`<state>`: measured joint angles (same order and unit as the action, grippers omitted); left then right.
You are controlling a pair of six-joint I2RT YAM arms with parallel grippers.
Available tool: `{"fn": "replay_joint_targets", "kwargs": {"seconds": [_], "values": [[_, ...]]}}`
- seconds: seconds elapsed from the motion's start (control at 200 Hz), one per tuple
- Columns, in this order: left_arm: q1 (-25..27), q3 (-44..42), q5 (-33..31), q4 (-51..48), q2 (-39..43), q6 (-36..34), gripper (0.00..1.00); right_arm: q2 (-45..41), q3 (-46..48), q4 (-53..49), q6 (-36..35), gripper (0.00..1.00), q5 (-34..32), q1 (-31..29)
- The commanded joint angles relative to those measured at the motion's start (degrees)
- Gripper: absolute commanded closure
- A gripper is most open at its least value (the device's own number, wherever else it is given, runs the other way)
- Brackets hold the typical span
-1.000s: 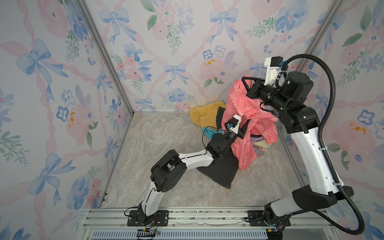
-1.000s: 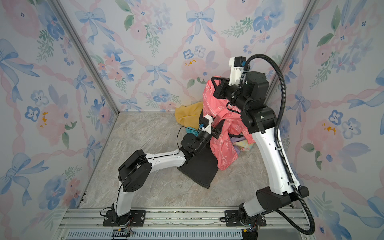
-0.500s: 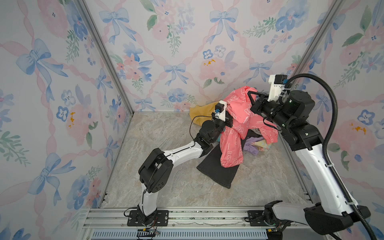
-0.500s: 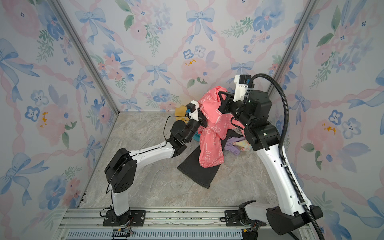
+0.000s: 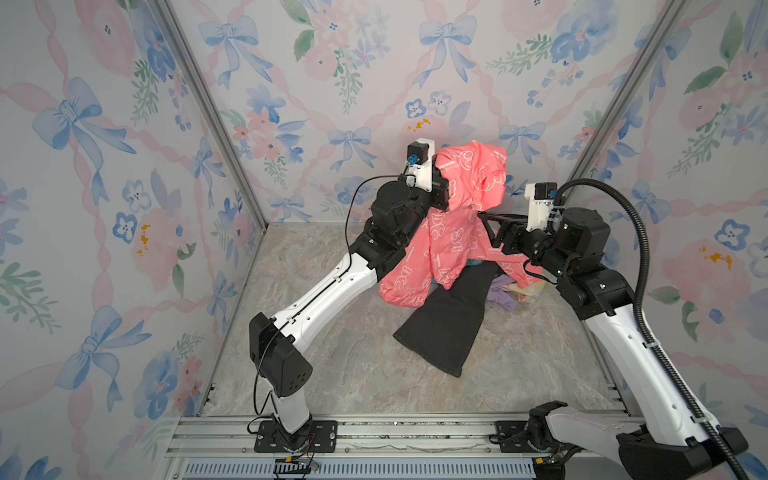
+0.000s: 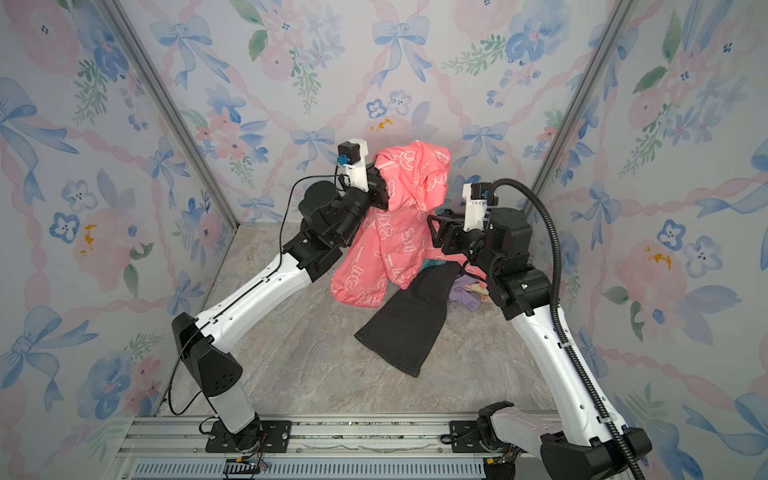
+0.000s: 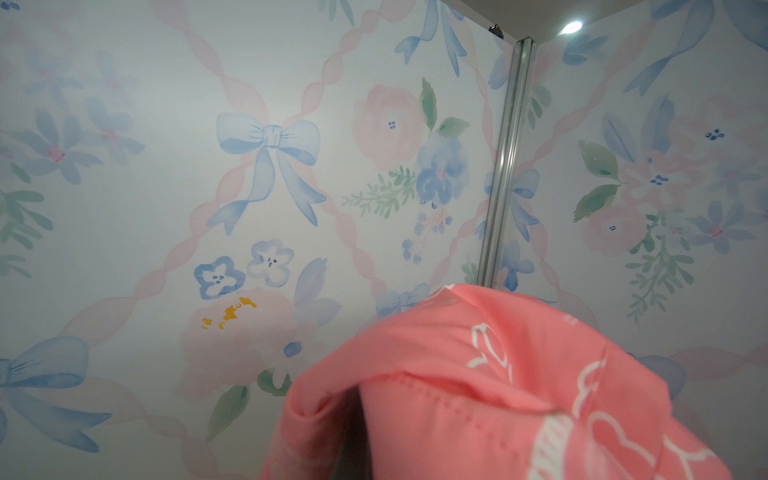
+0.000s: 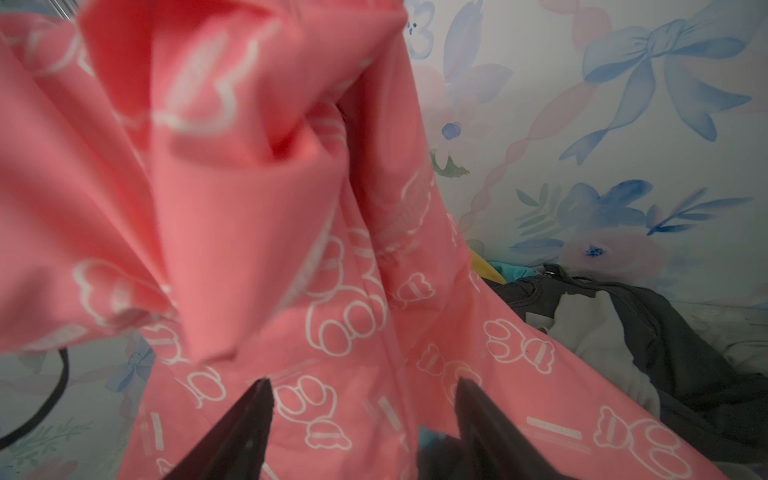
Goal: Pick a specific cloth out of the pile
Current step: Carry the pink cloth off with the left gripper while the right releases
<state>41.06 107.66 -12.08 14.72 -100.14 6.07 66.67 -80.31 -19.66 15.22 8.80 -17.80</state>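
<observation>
The left gripper (image 5: 443,191), clamped shut on the pink bear-print cloth (image 5: 465,216), holds it high near the back wall in both top views. The garment is draped over the gripper and hangs down, with its lower folds resting on the floor (image 5: 332,374) and on the pile (image 5: 509,291) of clothes. The right gripper (image 5: 489,228) stands just beside the hanging cloth with its fingers (image 8: 253,415) apart and nothing between them, while dark flared trousers (image 5: 444,328) spread from the pile.

marbled floor (image 5: 340,374) — pile (image 5: 505,293), dark trousers (image 5: 446,328)
</observation>
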Motion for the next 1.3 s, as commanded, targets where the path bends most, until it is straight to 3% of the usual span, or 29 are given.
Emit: {"fn": "replay_joint_targets", "kwargs": {"seconds": [0.0, 0.53, 0.73, 0.905, 1.05, 1.29], "values": [[-4.86, 2.99, 0.31, -4.46, 5.58, -0.50, 1.00, -1.14, 2.20, -1.84, -1.86, 0.24, 0.59, -1.19], [-25.83, 2.65, -7.14, -10.57, 14.31, -4.94, 1.00, -4.24, 11.11, -2.49, -3.67, 0.22, -2.73, -3.54], [-33.27, -3.15, -2.97, -9.66, 14.16, 0.68, 1.00, -4.61, 12.81, -2.99, -4.09, 0.22, -3.35, -4.75], [-37.30, -14.72, -1.38, -2.20, 15.35, 1.86, 1.00, -6.88, 16.65, -2.09, -3.64, 0.21, -4.17, -4.80], [-42.33, -23.66, 3.85, 4.21, 15.45, 8.95, 1.00, -7.09, 18.13, -1.66, -3.21, 0.21, -4.23, -4.86], [-43.76, -27.31, 4.96, 4.95, 10.16, 8.88, 1.00, -7.27, 19.64, -1.33, -3.56, 0.21, -5.00, -4.87]]}}
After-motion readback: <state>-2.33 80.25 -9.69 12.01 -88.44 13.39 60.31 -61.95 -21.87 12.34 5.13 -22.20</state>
